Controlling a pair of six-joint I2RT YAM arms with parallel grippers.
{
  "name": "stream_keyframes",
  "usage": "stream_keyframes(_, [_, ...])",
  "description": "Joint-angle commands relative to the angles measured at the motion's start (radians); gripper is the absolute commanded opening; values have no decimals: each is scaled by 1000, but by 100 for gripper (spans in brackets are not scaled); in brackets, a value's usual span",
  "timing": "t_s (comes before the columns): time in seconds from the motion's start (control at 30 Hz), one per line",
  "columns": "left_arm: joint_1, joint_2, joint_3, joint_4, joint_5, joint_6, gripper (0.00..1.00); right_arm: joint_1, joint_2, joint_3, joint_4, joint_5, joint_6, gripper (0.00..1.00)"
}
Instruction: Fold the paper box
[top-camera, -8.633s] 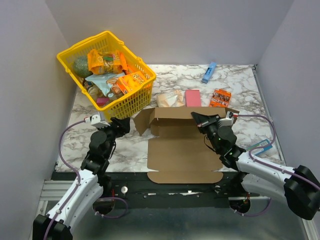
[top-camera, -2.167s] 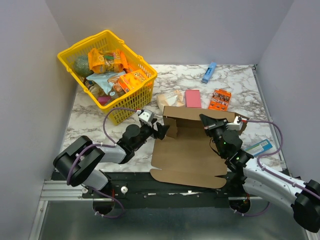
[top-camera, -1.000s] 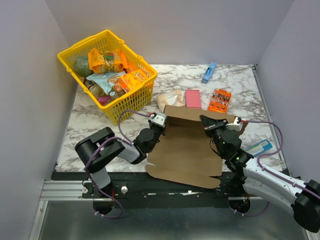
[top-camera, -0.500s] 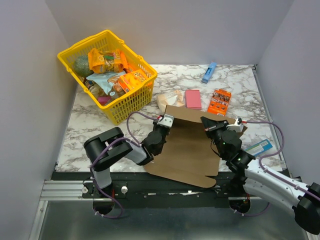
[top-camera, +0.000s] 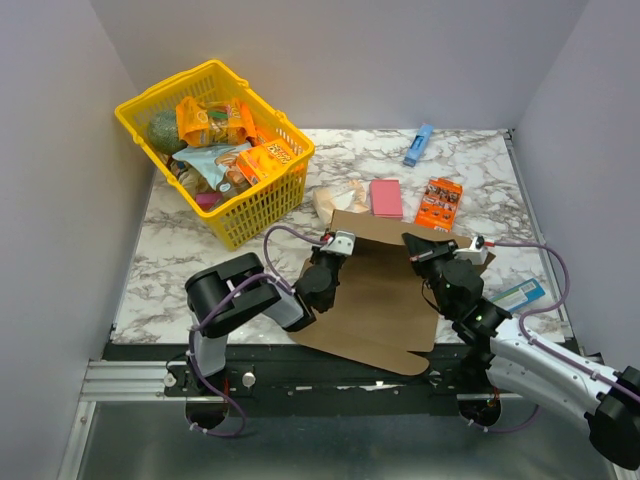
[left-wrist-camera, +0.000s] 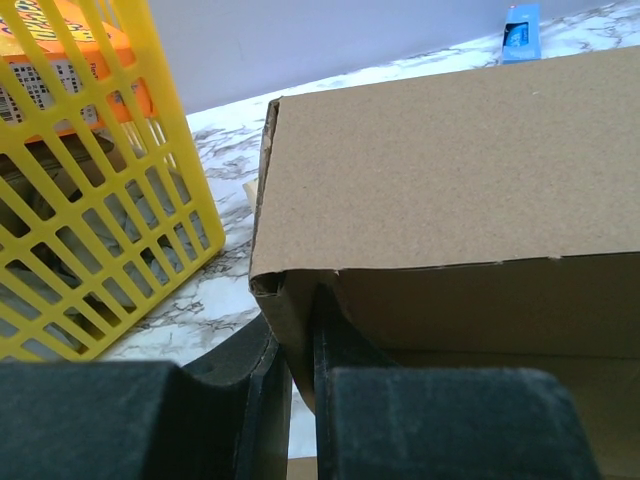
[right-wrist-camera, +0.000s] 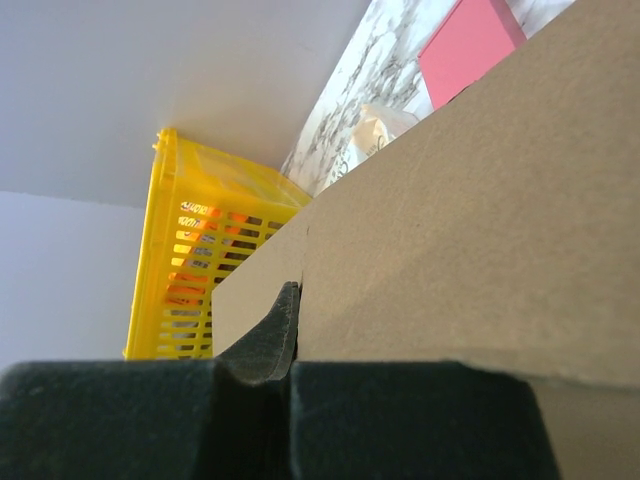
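Observation:
The paper box (top-camera: 375, 295) is a brown cardboard sheet lying between my arms, with its rear wall (left-wrist-camera: 450, 170) standing up. My left gripper (top-camera: 337, 246) is at the rear left corner, shut on the left side flap (left-wrist-camera: 298, 320), which sits between its fingers (left-wrist-camera: 335, 335). My right gripper (top-camera: 414, 249) is at the rear right, shut on the upright panel (right-wrist-camera: 470, 200). One finger (right-wrist-camera: 283, 325) lies against the near face of the panel; the other is hidden behind the cardboard.
A yellow basket (top-camera: 262, 205) full of groceries stands at the back left, close to the left gripper (left-wrist-camera: 100, 200). Behind the box lie a white bag (top-camera: 335, 197), a pink pad (top-camera: 385, 197), an orange snack box (top-camera: 440, 198) and a blue item (top-camera: 418, 145). A blue packet (top-camera: 520, 293) lies at the right.
My left gripper has moved right, pushing the left side flap inward and upright, so the box looks narrower on that side. The right gripper has held its place and grip.

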Motion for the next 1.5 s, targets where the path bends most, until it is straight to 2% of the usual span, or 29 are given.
stream_keyframes(0.0, [20, -12, -48, 86, -163, 46, 16, 4, 0, -7, -170, 39, -72, 0])
stream_keyframes(0.03, [19, -26, -76, 74, -117, 23, 26, 4, 1, -5, -172, 37, -72, 1])
stream_keyframes(0.1, [19, -80, -113, 42, -63, -46, 40, 4, 3, -4, -175, 33, -65, 0])
stream_keyframes(0.13, [19, -98, -150, 37, -25, -60, 53, 2, 5, -5, -175, 28, -59, 0])
stream_keyframes(0.23, [20, -179, -222, 17, 38, -116, 71, 4, 6, -4, -175, 21, -51, 1])
stream_keyframes(0.33, [20, -275, -271, -41, 132, -179, 84, 4, 8, 2, -176, 13, -54, 1])
stream_keyframes(0.37, [20, -298, -279, -91, 175, -190, 86, 4, 9, 4, -176, 8, -54, 0])
stream_keyframes(0.57, [34, -414, -354, -174, 233, -294, 90, 4, 20, 19, -175, -16, -62, 1])
stream_keyframes(0.7, [50, -450, -327, -283, 321, -328, 92, 4, 14, 24, -175, -16, -78, 12])
stream_keyframes(0.73, [51, -448, -306, -297, 336, -333, 92, 4, 6, 25, -175, -18, -91, 21])
stream_keyframes(0.8, [57, -428, -286, -305, 333, -341, 92, 4, -3, 32, -178, -21, -104, 31])
stream_keyframes(0.83, [59, -419, -263, -306, 319, -344, 92, 4, -12, 33, -181, -21, -115, 42])
stream_keyframes(0.9, [59, -382, -243, -305, 287, -328, 92, 4, -20, 36, -196, -25, -118, 58])
stream_keyframes(0.93, [59, -368, -221, -305, 263, -328, 92, 4, -26, 38, -204, -29, -118, 72])
stream_keyframes(0.97, [60, -355, -213, -296, 218, -325, 92, 4, -40, 39, -215, -35, -118, 76])
stream_keyframes(1.13, [76, -281, -151, -280, 242, -310, 92, 4, -116, 68, -310, -76, -152, 84])
stream_keyframes(1.27, [105, -241, -117, -288, 267, -336, 90, 4, -218, 122, -465, -104, -195, 93])
stream_keyframes(1.47, [146, -195, -80, -256, 322, -339, 82, 4, -331, 202, -759, -160, -217, 94])
